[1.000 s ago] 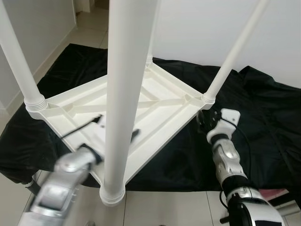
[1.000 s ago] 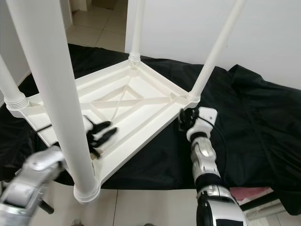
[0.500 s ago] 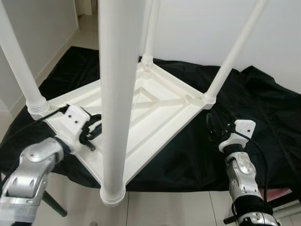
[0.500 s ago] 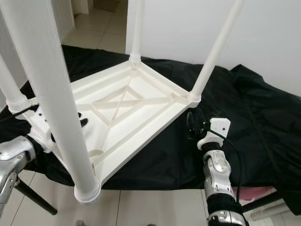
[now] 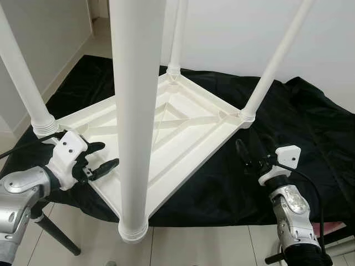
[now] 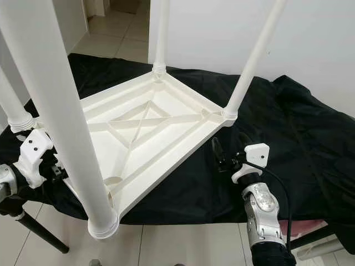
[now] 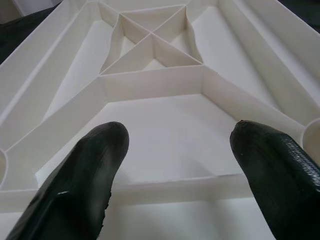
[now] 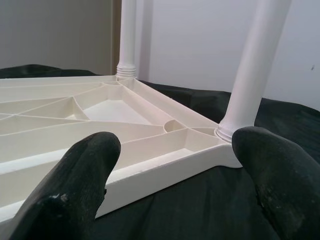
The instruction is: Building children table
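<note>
— What does the room look like?
— There is a plain white wall [image 5: 233, 33] at the back, and a floor of pale beige tiles [image 5: 89, 244].
— And on the floor?
— A wide, crumpled black cloth [image 5: 310, 138] is spread over a work table that stands on the tiles. At the far left, a doorway [image 6: 119, 11] opens onto more tiles.

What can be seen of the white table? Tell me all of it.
The table is white, plastic by its look, and lies upside down on a black cloth on a work table. Its four round legs stand upward from the corners. The underside shows raised ribs that cross in the middle. Neither the left gripper nor the right gripper holds it; both are open beside its edges.
</note>
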Robot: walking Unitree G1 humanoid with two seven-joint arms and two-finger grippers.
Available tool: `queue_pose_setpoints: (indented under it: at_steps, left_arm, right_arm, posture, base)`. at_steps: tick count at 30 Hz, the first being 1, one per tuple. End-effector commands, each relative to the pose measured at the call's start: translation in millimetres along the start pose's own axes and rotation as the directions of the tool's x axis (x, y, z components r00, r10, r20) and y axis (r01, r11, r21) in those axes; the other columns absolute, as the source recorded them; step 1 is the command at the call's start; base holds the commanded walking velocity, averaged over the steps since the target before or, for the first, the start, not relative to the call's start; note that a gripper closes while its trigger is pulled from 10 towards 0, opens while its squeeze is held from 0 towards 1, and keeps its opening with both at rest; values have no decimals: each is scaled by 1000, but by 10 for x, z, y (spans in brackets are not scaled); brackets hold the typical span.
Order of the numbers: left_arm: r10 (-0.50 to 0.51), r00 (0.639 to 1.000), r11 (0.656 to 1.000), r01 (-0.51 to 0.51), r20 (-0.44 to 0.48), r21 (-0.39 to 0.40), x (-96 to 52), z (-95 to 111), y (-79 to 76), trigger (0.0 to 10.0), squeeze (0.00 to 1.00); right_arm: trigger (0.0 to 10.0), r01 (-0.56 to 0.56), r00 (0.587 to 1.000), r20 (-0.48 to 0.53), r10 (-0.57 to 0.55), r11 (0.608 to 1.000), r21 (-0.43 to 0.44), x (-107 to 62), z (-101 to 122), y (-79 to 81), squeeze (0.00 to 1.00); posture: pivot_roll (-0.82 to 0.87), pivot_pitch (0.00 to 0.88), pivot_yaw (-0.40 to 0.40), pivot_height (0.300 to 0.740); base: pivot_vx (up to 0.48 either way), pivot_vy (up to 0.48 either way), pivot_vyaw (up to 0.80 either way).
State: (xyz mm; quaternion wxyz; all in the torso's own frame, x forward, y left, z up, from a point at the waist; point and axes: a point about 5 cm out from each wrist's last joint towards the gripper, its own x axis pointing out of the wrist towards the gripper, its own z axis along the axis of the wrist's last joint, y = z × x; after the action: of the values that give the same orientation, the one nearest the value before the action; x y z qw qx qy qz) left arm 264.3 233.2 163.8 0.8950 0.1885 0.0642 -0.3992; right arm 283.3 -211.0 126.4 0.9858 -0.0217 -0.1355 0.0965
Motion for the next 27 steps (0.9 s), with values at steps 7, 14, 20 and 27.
queue_pose_setpoints:
  at_steps: [7, 14, 20, 27]
  left_arm:
    - [-210, 977, 978, 210, -22, -2, -82, -19, -75, 10000, 0]
    - [-310, 947, 951, 309, -87, -23, -95, -61, -34, 10000, 0]
    - [-353, 927, 935, 355, -129, -8, -87, -53, 17, 10000, 0]
    - [-414, 900, 908, 418, -136, 5, 17, -21, -4, 10000, 0]
  right_arm:
    - [10000, -36, 999, -26, 36, 999, 18, -49, 9, 26, 0]
    - [10000, -76, 997, -25, 76, 997, 11, -24, 20, 95, 0]
    - [10000, -77, 997, -23, 77, 997, -7, -44, 29, 86, 0]
    - [10000, -54, 998, -20, 53, 999, -7, -84, 29, 99, 0]
  posture:
    - [83, 23, -92, 740]
    - [60, 12, -46, 740]
    - [49, 8, -11, 740]
    - [30, 2, 16, 740]
  base:
    - [0, 0, 0]
    - [0, 0, 0]
    - [0, 0, 0]
    - [0, 0, 0]
